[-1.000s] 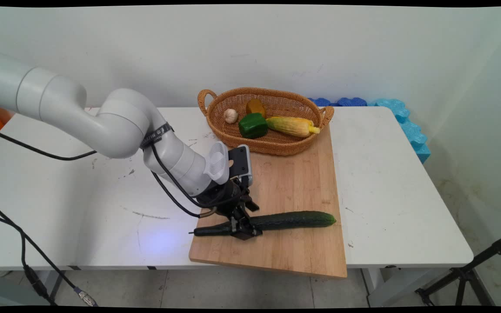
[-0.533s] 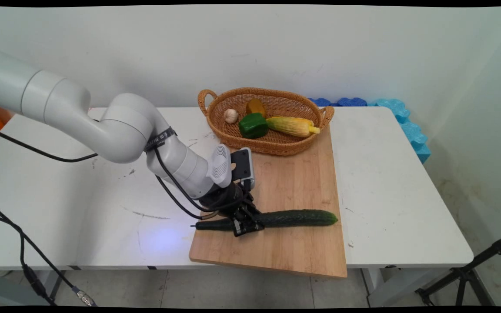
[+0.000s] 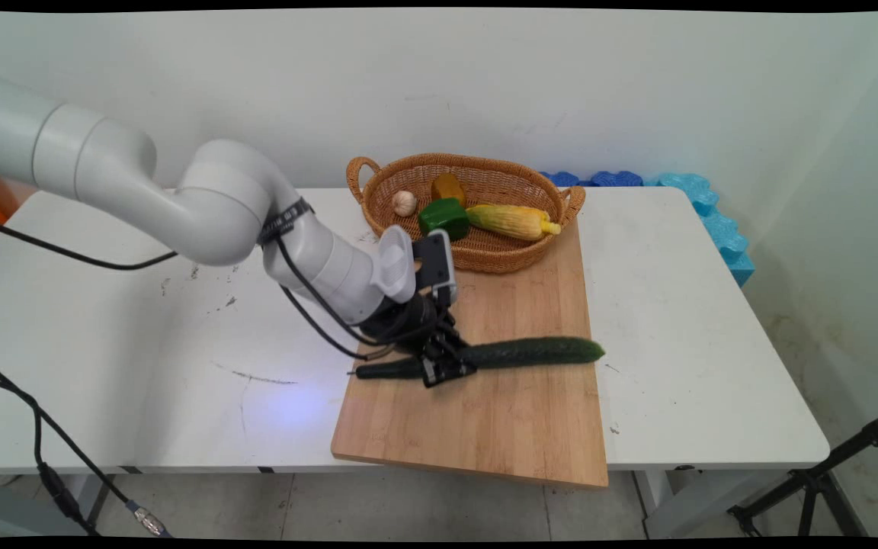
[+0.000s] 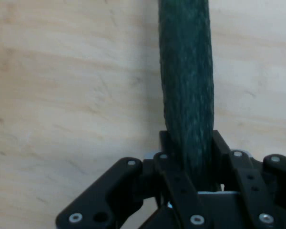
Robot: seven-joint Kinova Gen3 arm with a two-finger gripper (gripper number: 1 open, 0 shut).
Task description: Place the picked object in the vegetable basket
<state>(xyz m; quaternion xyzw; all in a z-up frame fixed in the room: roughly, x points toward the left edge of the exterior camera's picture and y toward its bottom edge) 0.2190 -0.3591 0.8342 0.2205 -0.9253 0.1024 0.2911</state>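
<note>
A long dark green cucumber (image 3: 530, 352) hangs lengthwise above the wooden cutting board (image 3: 507, 427), with my gripper (image 3: 447, 367) shut on it a little left of its middle. Its right tip sticks out past the board's right side. In the hand view the cucumber (image 4: 187, 86) runs straight up from between the gripper (image 4: 188, 174), with the board's wood (image 4: 66, 95) behind it.
A wicker basket (image 3: 386, 221) stands at the board's far end, holding a garlic bulb (image 3: 404, 202), a green pepper (image 3: 443, 219), an orange piece (image 3: 448, 186) and a corn cob (image 3: 511, 221). Blue foam pieces (image 3: 702, 210) lie along the table's far right edge.
The gripper has lifted the cucumber off the board and carried it up and toward the basket; the arm's wrist has risen with it.
</note>
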